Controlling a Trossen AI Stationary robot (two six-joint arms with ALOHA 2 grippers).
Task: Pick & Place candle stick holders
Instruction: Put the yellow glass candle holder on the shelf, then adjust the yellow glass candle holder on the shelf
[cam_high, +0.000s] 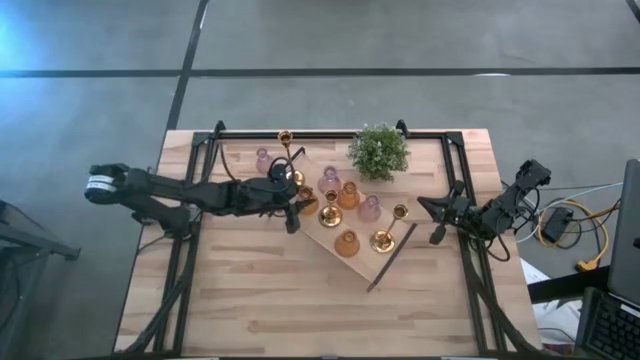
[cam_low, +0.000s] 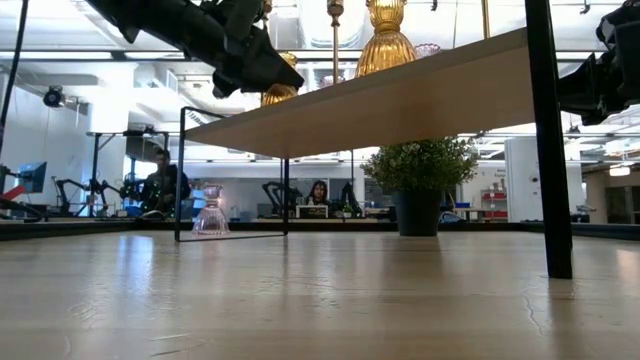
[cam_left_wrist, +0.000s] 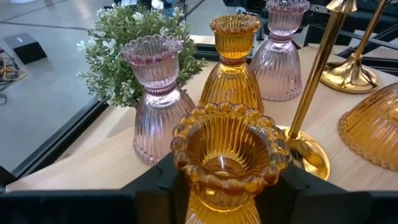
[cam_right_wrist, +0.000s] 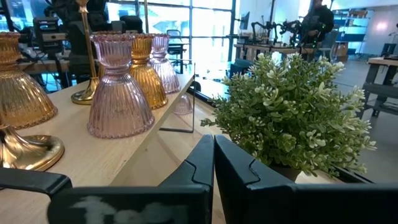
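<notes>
The left hand (cam_high: 291, 205) reaches in over the near-left end of the long wooden tray (cam_high: 390, 260), its fingers open around an amber glass holder (cam_left_wrist: 227, 163) that stands upright, beaded mouth up, its long axis vertical. Crowding it in the left wrist view are a pink glass holder (cam_left_wrist: 158, 102) just beside it, a second amber holder (cam_left_wrist: 233, 68) behind, another pink holder (cam_left_wrist: 281, 53) farther back, and the slanting stem of a tall gold brass holder (cam_left_wrist: 314, 81) whose round base sits right next to the first amber holder. The ribbed skirt of a further amber holder (cam_left_wrist: 373, 127) shows at the edge of that view. All of these stand upright on the tray, which lies diagonally across the bench (cam_high: 250, 300). From above, 1 pink holder (cam_high: 263, 160) stands off the tray on the bench, near the far-left corner. The green potted plant (cam_high: 379, 150) sits at the far edge of the bench, just beyond the tray. The right hand (cam_high: 436, 221) waits at the right side of the bench, near the tray's right end, its fingers pressed together on nothing. People sit at desks in the room behind.
</notes>
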